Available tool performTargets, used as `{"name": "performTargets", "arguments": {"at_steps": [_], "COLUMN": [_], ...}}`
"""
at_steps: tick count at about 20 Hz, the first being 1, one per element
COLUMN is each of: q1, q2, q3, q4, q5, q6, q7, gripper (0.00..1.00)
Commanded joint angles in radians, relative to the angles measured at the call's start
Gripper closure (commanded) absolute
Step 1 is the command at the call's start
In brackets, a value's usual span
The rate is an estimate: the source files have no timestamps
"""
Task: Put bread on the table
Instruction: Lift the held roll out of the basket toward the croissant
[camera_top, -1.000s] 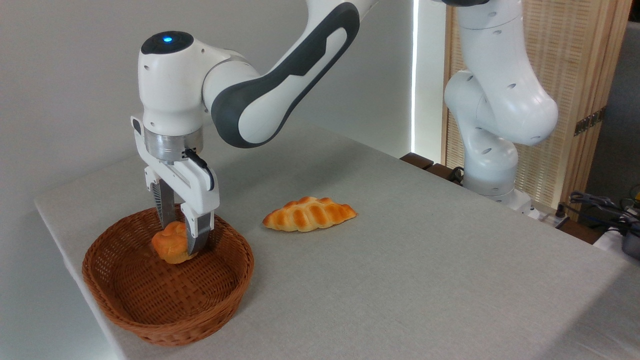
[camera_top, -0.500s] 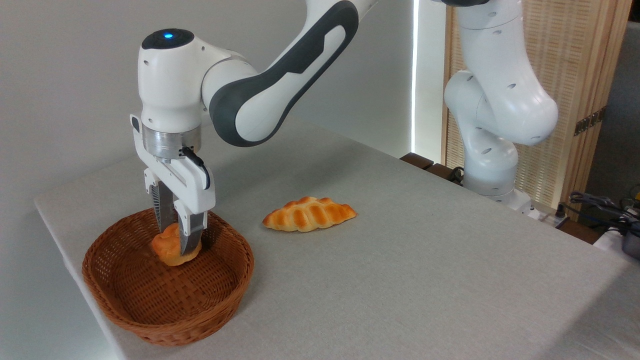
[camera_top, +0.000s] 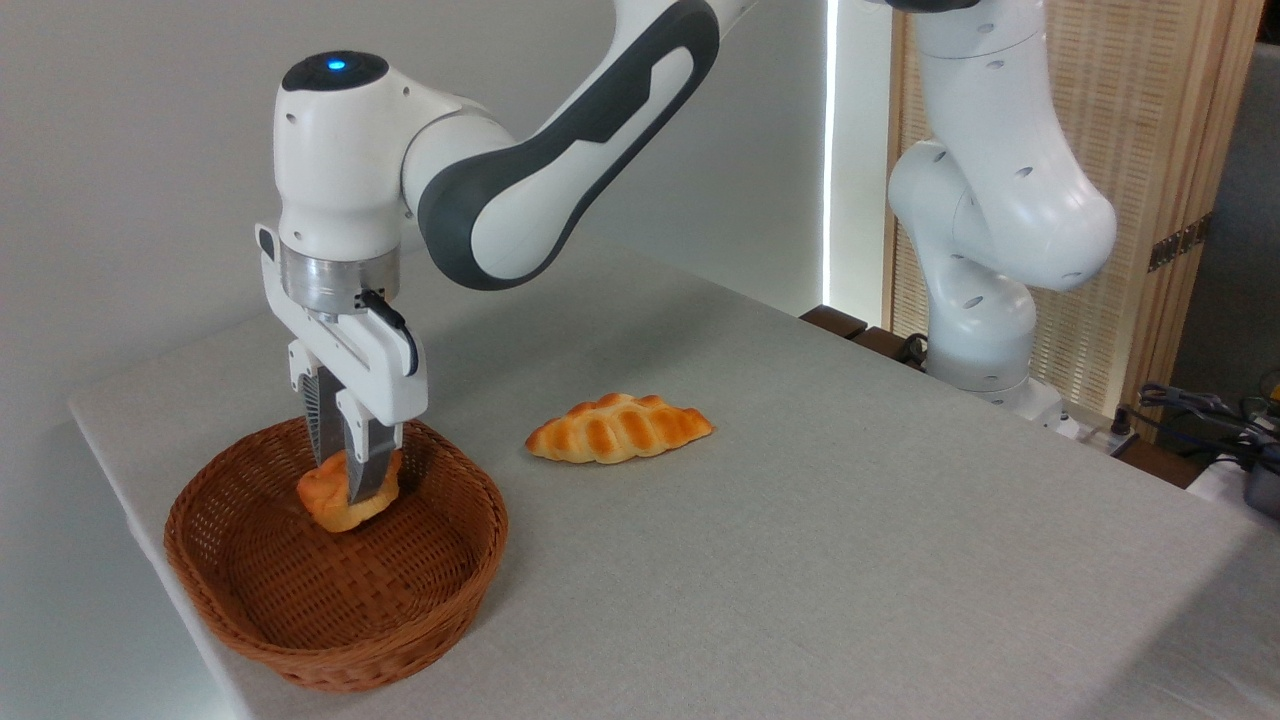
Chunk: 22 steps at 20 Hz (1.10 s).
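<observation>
The bread (camera_top: 325, 500), a small lumpy golden-orange bun, rests inside the brown wicker basket (camera_top: 330, 640), still on its floor. My gripper (camera_top: 347, 482) points down at a slight tilt into the basket and is closing on the bun, one finger in front of it and one behind. The table (camera_top: 800, 560) with its light grey cloth surface carries the basket at its left end.
A longer braided loaf (camera_top: 618, 428) lies on the cloth to the right of the basket. The arm's white base (camera_top: 985, 330) stands at the table's far right edge. Cables and a dark object lie off the table at far right.
The fingers have begun to close on the bun and the gripper has barely moved, with the bun still on the basket floor.
</observation>
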Motion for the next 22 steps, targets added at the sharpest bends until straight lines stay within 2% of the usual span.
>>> {"name": "performTargets", "arguments": {"at_steps": [1, 5, 8, 9, 11, 15, 18, 19, 20, 21, 22], "q1": [0.006, 0.006, 0.005, 0.005, 0.005, 0.000, -0.006, -0.012, -0.027, -0.036, -0.040], "q2": [-0.058, -0.116, -0.164, -0.179, -0.208, -0.263, -0.273, -0.273, -0.270, -0.265, -0.262], "q3": [0.014, 0.040, 0.040, 0.040, 0.040, 0.038, 0.028, 0.028, 0.028, 0.028, 0.028], "q4": [0.002, 0.002, -0.001, -0.002, -0.017, -0.092, -0.131, -0.142, -0.154, -0.162, -0.168], "q5": [0.008, 0.008, 0.007, 0.007, 0.007, 0.007, 0.007, 0.007, 0.007, 0.007, 0.007], "q6": [-0.011, -0.083, -0.191, -0.236, -0.311, -0.336, -0.336, -0.336, -0.334, -0.333, -0.333], "q7": [-0.037, -0.072, -0.088, -0.086, -0.077, -0.073, -0.056, -0.054, -0.053, -0.053, -0.053], "gripper": [0.50, 0.49, 0.47, 0.41, 0.41, 0.42, 0.40, 0.33, 0.21, 0.00, 0.00]}}
